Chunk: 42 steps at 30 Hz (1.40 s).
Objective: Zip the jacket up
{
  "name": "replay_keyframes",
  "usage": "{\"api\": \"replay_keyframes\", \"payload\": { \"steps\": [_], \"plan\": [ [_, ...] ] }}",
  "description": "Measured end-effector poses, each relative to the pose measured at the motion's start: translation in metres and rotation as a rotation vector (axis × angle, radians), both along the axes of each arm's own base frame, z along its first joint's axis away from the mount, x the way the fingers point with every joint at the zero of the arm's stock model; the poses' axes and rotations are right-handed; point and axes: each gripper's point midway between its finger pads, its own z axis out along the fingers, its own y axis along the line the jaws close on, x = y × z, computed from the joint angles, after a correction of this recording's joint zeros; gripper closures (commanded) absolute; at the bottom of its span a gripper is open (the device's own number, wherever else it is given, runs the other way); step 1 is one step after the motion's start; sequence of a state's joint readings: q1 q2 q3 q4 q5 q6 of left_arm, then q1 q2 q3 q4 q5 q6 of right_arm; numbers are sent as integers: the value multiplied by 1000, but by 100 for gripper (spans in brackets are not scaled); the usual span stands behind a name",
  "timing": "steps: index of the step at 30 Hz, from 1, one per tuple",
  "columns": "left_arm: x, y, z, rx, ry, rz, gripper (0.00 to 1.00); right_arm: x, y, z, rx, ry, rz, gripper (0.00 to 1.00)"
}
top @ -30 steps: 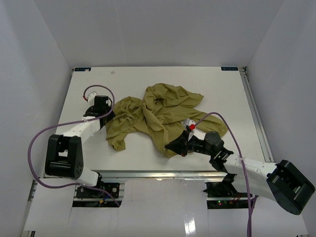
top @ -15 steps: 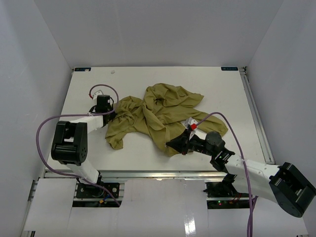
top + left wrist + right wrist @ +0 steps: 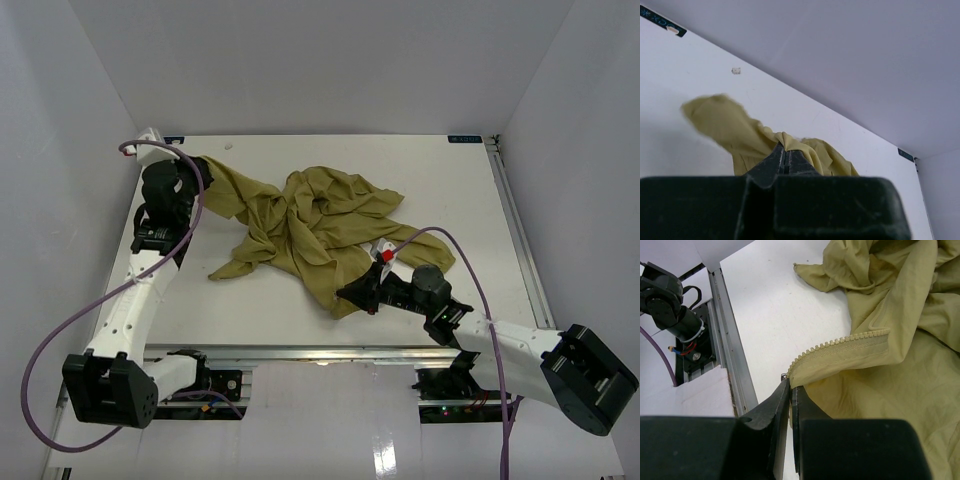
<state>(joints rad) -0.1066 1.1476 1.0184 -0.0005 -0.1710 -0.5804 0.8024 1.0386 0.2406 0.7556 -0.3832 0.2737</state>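
Crumpled jacket point(image 3: 325, 225) lies mid-table point(image 3: 440, 170), one fold stretched to the far left. Left gripper point(image 3: 192, 172) there, jaws together on that fold. Right gripper point(image 3: 347, 295), near side, clamped on zipper point(image 3: 840, 346) end.

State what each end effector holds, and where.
Both hold the jacket: the left end effector pinches a fabric fold, and the right end effector pinches the zipper row end.
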Motion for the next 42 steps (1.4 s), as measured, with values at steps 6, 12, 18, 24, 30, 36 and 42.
{"api": "replay_keyframes", "payload": {
  "steps": [6,12,18,24,30,36,42],
  "plan": [
    [-22,-3,-8,3,37,-28,100,1,1,2,5,0,-1,92],
    [-27,-10,-33,4,109,-72,100,1,1,2,5,1,-2,92],
    [-13,-35,-2,5,72,-208,100,1,0,4,9,-2,-3,92],
    [-5,-39,83,28,-102,-236,100,2,0,4,7,-1,-5,92],
    [-18,-35,133,43,-208,-219,100,2,0,5,10,-5,-11,92],
    [-43,-33,150,74,-247,-230,100,2,0,6,11,-5,-12,92],
    [-69,-29,164,133,-310,-227,100,2,-1,9,19,-11,-12,92]
  ]
}}
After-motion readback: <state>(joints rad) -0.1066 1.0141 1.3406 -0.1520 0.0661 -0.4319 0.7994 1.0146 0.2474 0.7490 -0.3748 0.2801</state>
